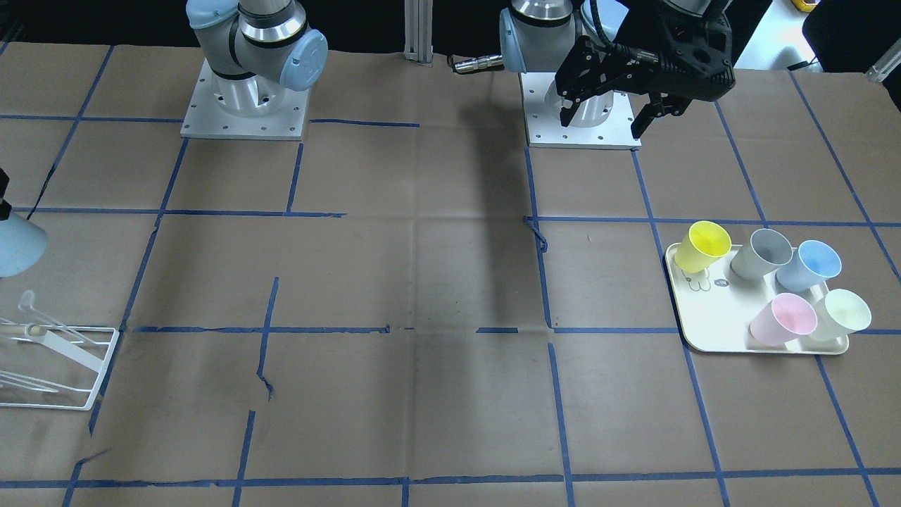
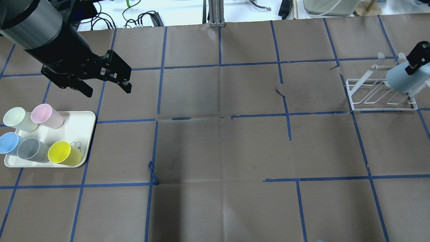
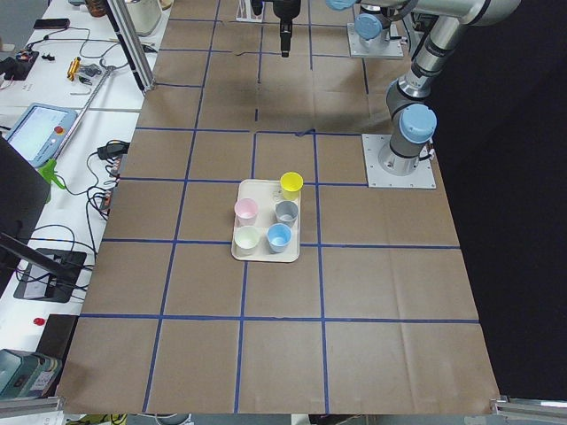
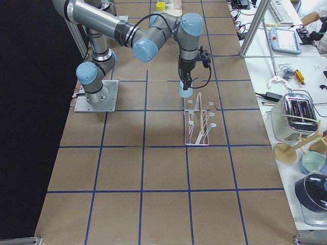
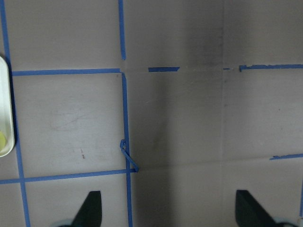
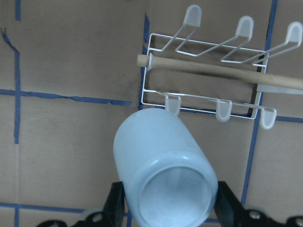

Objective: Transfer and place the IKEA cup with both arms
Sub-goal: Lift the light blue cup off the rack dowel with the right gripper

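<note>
My right gripper (image 2: 414, 62) is shut on the pale sky-blue IKEA cup (image 2: 400, 80). It holds the cup tilted, above the end of the white wire rack (image 2: 379, 99). In the right wrist view the cup (image 6: 163, 170) sits between the two fingers (image 6: 115, 204), just short of the rack's (image 6: 203, 94) prongs. The cup also shows at the left edge of the front view (image 1: 17, 243). My left gripper (image 2: 108, 91) is open and empty, above the table just beyond the cup tray. In the left wrist view, both of its fingertips (image 5: 90, 208) show over bare paper.
A cream tray (image 2: 82, 117) on the robot's left holds pale green (image 2: 15, 117), pink (image 2: 45, 115), second blue (image 2: 8, 143), grey (image 2: 32, 149) and yellow (image 2: 62, 153) cups. A wooden rod (image 6: 208, 68) runs through the rack. Brown paper with blue tape lines covers the table.
</note>
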`<control>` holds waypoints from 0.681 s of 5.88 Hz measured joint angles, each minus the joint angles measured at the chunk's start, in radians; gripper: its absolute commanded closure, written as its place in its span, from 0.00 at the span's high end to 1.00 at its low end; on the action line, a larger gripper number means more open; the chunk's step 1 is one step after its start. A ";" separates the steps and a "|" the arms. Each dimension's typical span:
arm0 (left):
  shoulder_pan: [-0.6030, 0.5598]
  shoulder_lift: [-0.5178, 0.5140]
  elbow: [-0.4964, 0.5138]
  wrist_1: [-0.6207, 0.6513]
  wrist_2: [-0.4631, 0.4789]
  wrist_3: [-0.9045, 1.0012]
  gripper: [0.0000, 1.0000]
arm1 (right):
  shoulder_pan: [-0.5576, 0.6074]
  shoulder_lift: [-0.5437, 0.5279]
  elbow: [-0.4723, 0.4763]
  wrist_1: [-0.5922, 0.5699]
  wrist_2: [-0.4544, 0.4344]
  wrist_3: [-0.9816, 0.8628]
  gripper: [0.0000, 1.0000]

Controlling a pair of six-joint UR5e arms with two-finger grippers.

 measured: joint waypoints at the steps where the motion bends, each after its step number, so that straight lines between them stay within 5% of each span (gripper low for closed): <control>1: 0.041 0.000 -0.001 -0.030 -0.063 0.047 0.98 | 0.021 -0.002 -0.079 0.141 0.080 -0.002 0.29; 4: 0.204 -0.004 -0.022 -0.251 -0.334 0.327 0.98 | 0.128 0.014 -0.131 0.484 0.574 -0.007 0.30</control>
